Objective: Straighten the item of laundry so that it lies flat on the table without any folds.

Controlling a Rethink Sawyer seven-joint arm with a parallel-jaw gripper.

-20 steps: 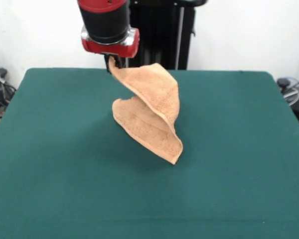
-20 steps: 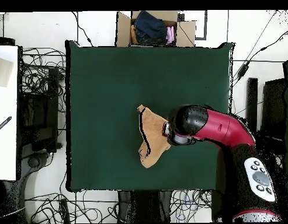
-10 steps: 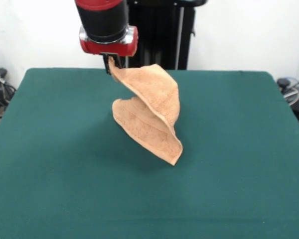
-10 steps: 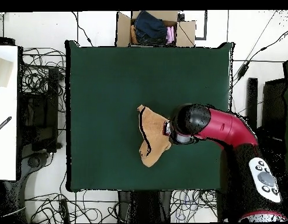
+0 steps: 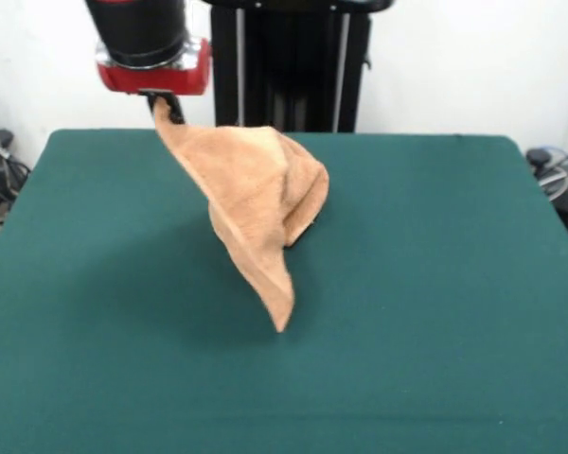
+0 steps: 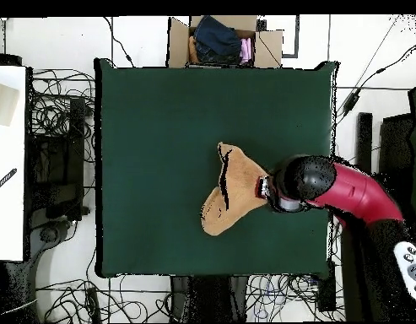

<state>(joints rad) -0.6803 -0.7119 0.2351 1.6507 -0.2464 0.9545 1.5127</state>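
The item of laundry [image 5: 256, 194] is an orange-tan terry towel hanging folded and twisted from one corner above the green table [image 5: 435, 312]. Its lowest tip points down toward the table's middle, and its far fold seems to rest on the cloth. My gripper [image 5: 163, 106] is shut on the towel's top corner at the upper left of the front view. In the overhead view the towel [image 6: 232, 190] spreads left of the red arm's head, and the gripper [image 6: 267, 189] is mostly hidden under that head.
A cardboard box [image 6: 221, 40] with clothes stands past the table's far edge in the overhead view. Cables [image 6: 59, 126] lie on the floor round the table. A white desk [image 6: 7, 160] is at the left.
The arm has moved left in the front view, carrying the towel's corner with it. The towel has swung and stretched out, its lower tip now hanging further left.
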